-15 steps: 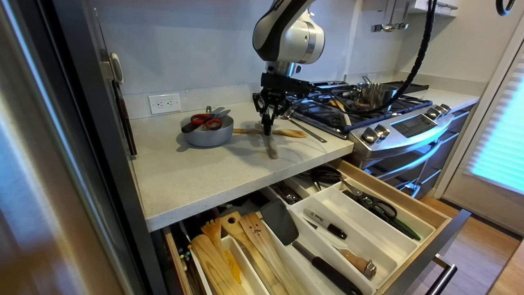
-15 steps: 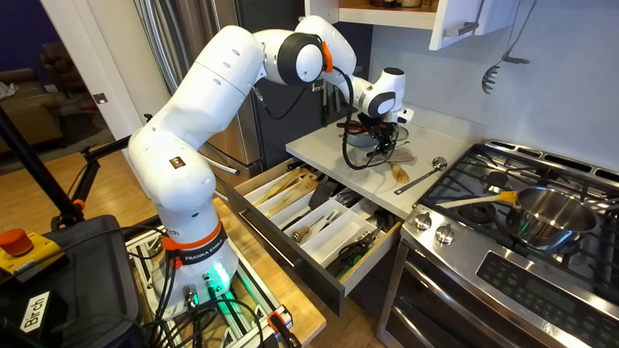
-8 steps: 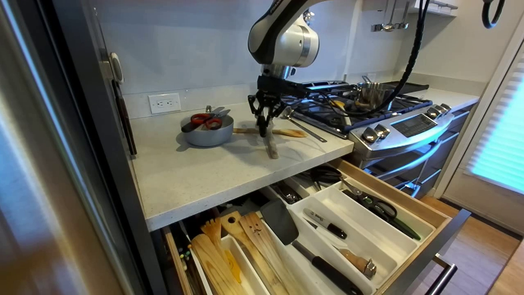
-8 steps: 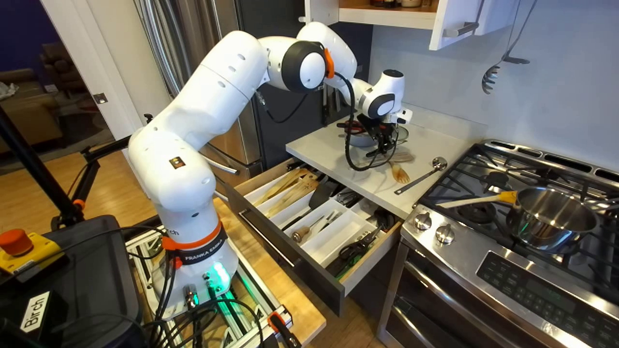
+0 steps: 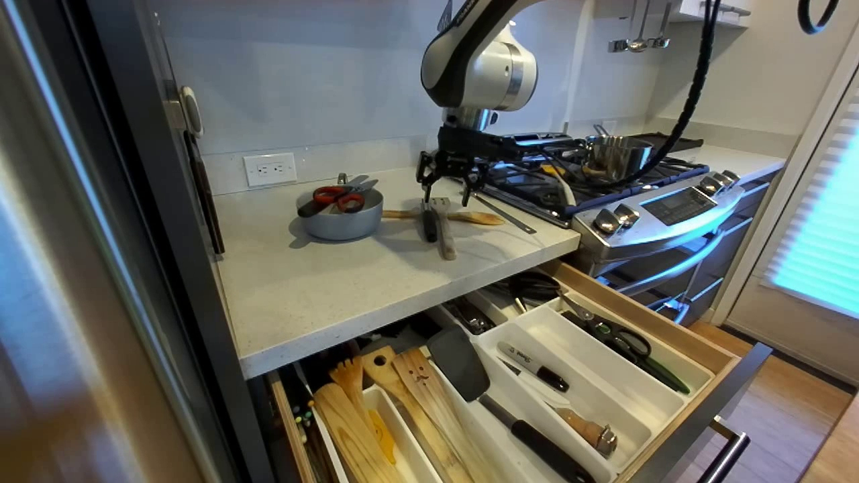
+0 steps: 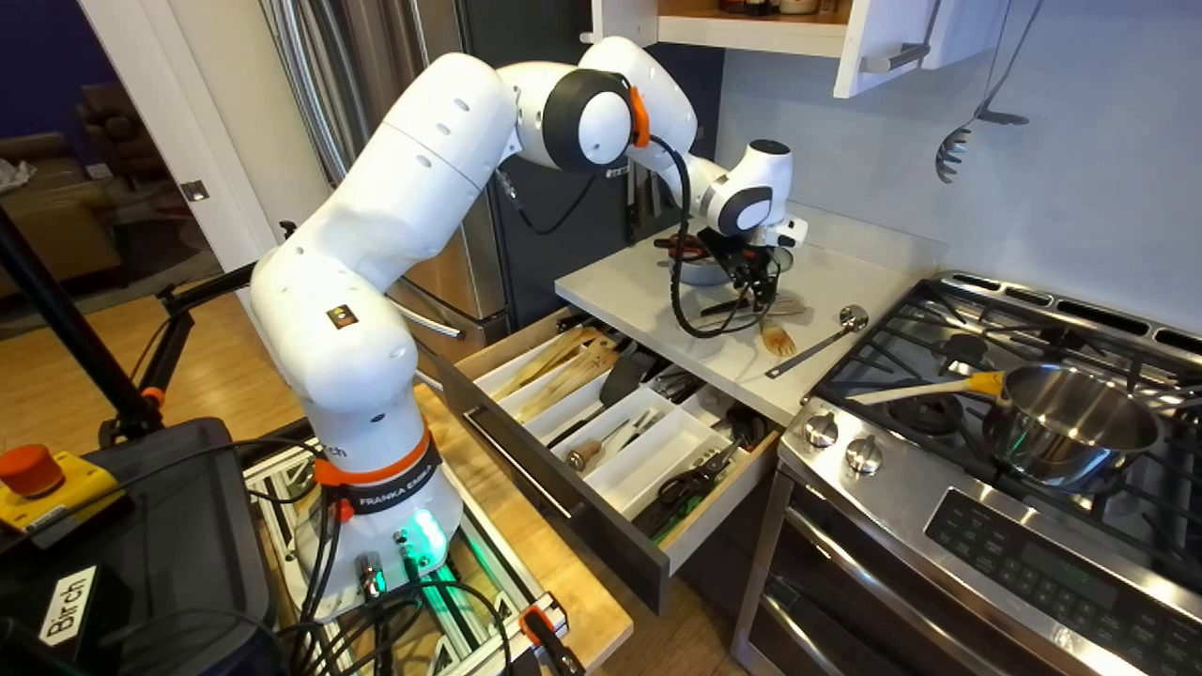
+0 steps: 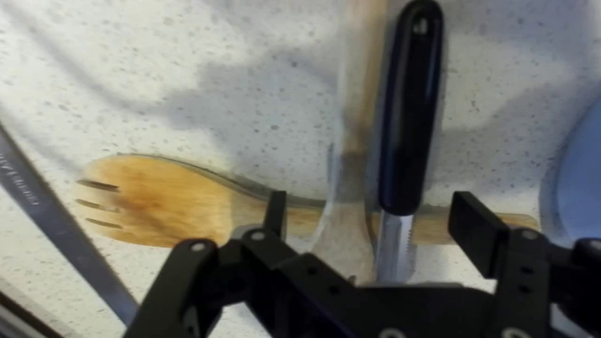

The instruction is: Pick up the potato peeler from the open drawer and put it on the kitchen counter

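A spread claw (image 7: 372,218) hung above the wooden fork (image 7: 206,206) as the potato peeler (image 7: 407,141) lay across it on the tabletop (image 5: 322,282); placing looked done, and the next move called for rising clear.

Bench (image 5: 322,295) had one peeler (image 7: 411,108), two wooden utensils (image 7: 354,178) (one a fork (image 7: 164,202)), one ladle (image 6: 808,349), one bowl (image 5: 345,225); stove (image 6: 892,490) had one pot (image 6: 1052,451).

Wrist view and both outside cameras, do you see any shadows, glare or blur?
Wrist view: the counter is crossed by soft grey shadows, and the bowl looks slightly blurred; in an exterior view, the blind glows washed-out blue and the fridge is smeared out of focus; in an exterior view, the robot's base catches green glare.
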{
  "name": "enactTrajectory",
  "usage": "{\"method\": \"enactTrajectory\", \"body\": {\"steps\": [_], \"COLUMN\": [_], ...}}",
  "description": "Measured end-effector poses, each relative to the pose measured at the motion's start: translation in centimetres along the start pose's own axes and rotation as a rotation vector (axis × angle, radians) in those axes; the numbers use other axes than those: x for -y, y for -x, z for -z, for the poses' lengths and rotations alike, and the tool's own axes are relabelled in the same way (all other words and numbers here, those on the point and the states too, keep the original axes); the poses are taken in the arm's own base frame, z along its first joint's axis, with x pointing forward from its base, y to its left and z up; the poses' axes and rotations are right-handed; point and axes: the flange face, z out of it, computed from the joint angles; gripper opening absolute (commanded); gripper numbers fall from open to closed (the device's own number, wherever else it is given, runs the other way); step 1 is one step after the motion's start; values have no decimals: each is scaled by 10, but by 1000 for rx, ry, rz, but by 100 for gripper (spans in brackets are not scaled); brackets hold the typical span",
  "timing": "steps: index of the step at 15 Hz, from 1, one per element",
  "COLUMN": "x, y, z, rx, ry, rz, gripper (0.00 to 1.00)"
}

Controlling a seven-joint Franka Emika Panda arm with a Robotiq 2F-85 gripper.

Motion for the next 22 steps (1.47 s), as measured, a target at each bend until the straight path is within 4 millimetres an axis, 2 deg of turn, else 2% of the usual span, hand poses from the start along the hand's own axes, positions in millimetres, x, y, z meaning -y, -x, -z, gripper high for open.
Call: {"method": "enactTrajectory", "body": {"steps": [4,7,10,15,19,20,22], "x": [-44,-57,-58,-50,-25,-26,-41], "y": [20,43,64,71,118,133,161], "z": [14,20,24,24,8,5,4], "rx": [-54,-149,-172,-162,-115,-114,-127], "ry": [106,121,115,108,119,130,143], "rz": [179,325,384,388,380,355,253], "gripper": [100,100,100,100,100,100,100]}}
